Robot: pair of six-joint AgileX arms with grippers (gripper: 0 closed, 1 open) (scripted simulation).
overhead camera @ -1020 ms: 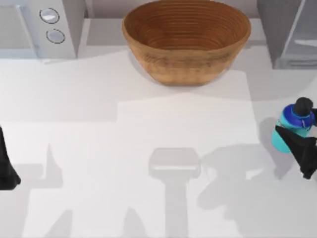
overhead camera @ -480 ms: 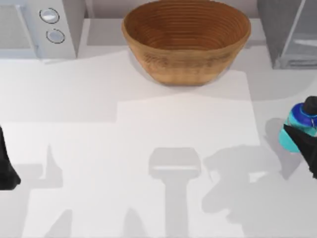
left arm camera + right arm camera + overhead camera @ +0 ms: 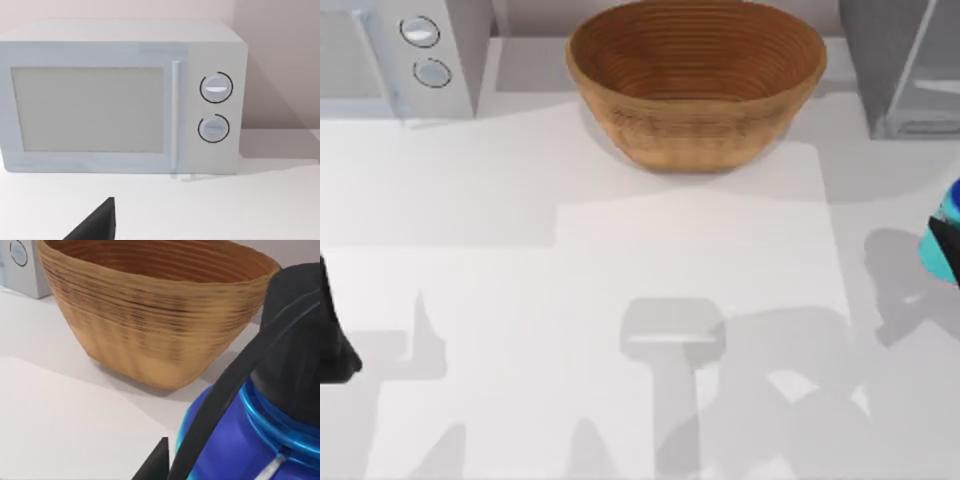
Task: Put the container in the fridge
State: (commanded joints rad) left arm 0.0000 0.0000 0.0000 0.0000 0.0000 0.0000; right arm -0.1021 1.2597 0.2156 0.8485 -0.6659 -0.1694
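The little cyan bottle (image 3: 945, 243) looks light and hard, like smooth plastic, so it could slip if it is held too loosely. The best place to hold it seems to be the body, just under the dark blue shoulder and the round black cap (image 3: 295, 345). That is about where the right tool (image 3: 210, 415) has it: a dark finger (image 3: 235, 380) lies across the bottle near the cap, so the tool looks clamped on it. The bottle is out past the wooden bowl (image 3: 696, 82), to the bowl's right and nearer the front of the bench (image 3: 620, 250), below the fridge (image 3: 905, 65). The left tool (image 3: 335, 345) waits far to the bowl's left, below the microwave (image 3: 395, 55); I cannot tell if it is apart or together.
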